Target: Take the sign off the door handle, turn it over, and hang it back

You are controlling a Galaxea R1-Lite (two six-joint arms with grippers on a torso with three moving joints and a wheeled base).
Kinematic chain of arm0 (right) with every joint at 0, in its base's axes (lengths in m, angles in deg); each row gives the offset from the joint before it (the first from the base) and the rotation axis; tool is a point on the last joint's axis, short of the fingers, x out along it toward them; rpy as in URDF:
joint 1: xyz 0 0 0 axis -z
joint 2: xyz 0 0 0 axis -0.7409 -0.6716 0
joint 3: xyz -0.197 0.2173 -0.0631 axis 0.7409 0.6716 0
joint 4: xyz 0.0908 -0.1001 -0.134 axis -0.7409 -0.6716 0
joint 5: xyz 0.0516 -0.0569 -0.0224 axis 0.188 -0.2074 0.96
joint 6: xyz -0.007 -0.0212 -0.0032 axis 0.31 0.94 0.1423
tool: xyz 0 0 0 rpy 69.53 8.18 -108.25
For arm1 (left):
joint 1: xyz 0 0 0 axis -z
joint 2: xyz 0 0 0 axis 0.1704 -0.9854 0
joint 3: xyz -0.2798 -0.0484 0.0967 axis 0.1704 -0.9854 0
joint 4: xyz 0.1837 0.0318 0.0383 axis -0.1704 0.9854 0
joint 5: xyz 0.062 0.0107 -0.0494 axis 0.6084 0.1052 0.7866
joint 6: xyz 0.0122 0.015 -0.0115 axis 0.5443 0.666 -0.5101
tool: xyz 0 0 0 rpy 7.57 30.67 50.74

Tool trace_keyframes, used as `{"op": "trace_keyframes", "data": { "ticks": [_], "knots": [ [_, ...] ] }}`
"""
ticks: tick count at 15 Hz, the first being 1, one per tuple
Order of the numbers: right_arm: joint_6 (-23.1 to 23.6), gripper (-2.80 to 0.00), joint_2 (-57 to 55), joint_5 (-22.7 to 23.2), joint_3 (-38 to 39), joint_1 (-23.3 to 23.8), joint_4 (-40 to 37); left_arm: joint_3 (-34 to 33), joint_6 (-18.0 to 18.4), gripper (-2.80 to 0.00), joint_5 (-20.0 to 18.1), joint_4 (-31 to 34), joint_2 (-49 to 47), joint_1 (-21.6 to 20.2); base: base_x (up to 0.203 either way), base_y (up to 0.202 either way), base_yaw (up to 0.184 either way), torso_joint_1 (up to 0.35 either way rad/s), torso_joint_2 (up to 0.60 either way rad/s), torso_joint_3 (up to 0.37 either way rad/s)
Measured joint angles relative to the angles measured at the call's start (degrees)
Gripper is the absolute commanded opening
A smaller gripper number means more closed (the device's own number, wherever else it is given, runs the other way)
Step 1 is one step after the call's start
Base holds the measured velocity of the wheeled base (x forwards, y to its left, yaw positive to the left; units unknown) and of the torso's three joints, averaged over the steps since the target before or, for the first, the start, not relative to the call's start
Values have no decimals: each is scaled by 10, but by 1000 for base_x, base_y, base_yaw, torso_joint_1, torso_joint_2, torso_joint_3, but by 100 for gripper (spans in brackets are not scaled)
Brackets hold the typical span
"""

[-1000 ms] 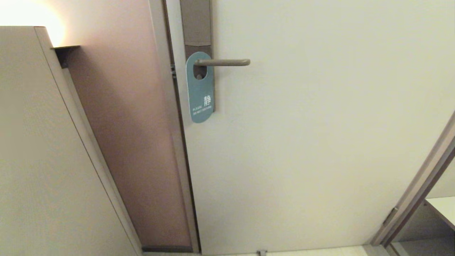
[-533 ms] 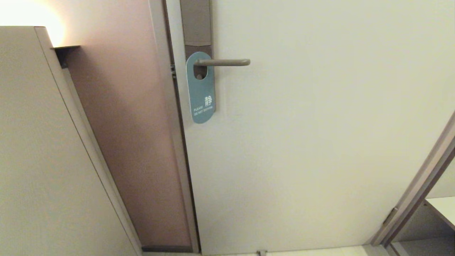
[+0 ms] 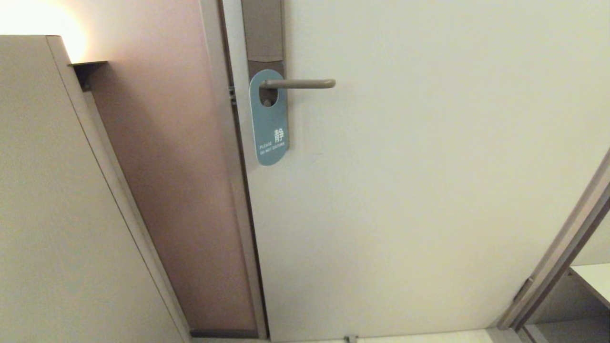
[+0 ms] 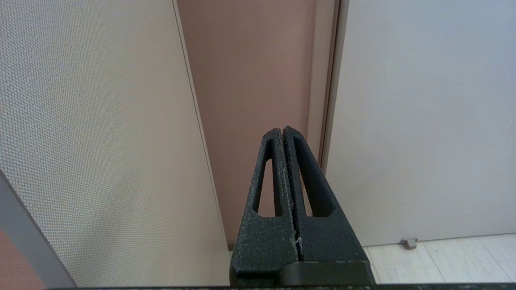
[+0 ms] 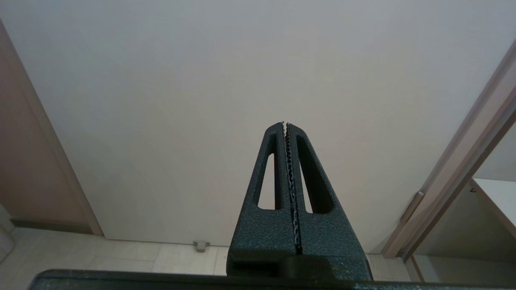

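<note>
- Only the head view shows the sign (image 3: 269,119): it hangs blue side out, white lettering near its lower end, with its hole over the door handle (image 3: 299,84) close to the backplate (image 3: 263,33).
- The handle is a slim level lever pointing toward the robot's right, and the sign covers the lower part of the backplate.
- That view shows the pale door (image 3: 429,190), the pinkish wall (image 3: 167,166) to its left, a textured panel (image 3: 43,214) and a glowing lamp (image 3: 28,19) in the upper left corner; neither arm appears in it.
- The left wrist view shows the left gripper (image 4: 284,129) with its black fingers pressed together and nothing between them, low in front of the pinkish wall, at the door's edge.
- The right wrist view shows the right gripper (image 5: 285,125), toothed fingers likewise pressed together and empty, facing the bare door.
- Both wrist views show a small door stop (image 5: 200,245) on the tiled floor (image 5: 133,253); neither shows the sign or the handle.
</note>
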Motion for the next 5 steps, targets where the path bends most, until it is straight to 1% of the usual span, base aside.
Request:
{"op": "trace_keyframes", "data": {
  "ticks": [5],
  "knots": [
    [-1,-280,0,1,0,0,0,0,0,-280,0,0,0,0,0,0,0,0,0,0]
  ]
}}
